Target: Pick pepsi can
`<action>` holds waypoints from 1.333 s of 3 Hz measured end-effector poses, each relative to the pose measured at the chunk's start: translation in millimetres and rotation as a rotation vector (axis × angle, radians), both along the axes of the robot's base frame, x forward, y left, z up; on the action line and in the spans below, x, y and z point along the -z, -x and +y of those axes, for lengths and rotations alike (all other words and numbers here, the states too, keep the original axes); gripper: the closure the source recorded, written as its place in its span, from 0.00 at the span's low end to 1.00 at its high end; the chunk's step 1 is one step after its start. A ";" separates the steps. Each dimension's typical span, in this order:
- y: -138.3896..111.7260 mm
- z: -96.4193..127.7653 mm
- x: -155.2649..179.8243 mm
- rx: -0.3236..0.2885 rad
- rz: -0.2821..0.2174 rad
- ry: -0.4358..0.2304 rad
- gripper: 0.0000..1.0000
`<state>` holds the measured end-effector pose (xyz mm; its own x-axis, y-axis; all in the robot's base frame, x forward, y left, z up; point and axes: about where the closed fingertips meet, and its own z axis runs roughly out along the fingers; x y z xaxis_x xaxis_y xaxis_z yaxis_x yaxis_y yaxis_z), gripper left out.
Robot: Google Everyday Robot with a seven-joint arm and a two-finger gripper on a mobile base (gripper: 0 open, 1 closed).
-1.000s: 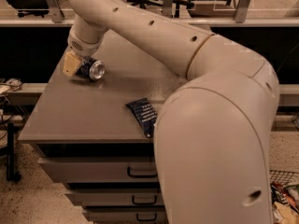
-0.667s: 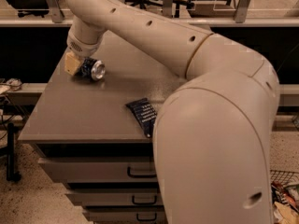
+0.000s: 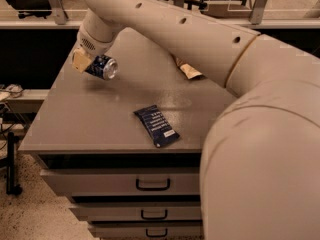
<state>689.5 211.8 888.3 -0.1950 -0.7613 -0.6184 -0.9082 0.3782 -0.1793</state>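
The grey tabletop (image 3: 90,119) sits over a stack of drawers (image 3: 152,184), with office chairs behind a rail at the back. At the far left the hand (image 3: 94,65) is clenched on the pepsi can (image 3: 103,67), which lies sideways in its grip with a silver end facing out. A second ago the can rested on the surface; now it hangs clear, with a soft shadow beneath (so the lift looks real to me). Further right, a blue snack packet (image 3: 156,125) lies flat near the front edge, and a tan wrapper (image 3: 189,72) peeks from behind the arm. I'd judge the pick all but done.
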 end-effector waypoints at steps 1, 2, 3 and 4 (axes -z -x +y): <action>7.0 -10.3 -25.3 -0.022 -0.044 -0.088 1.00; 15.9 -36.9 -56.2 -0.064 -0.084 -0.314 1.00; 24.3 -55.4 -65.7 -0.092 -0.098 -0.522 1.00; 24.1 -98.9 -71.7 -0.086 -0.121 -0.694 1.00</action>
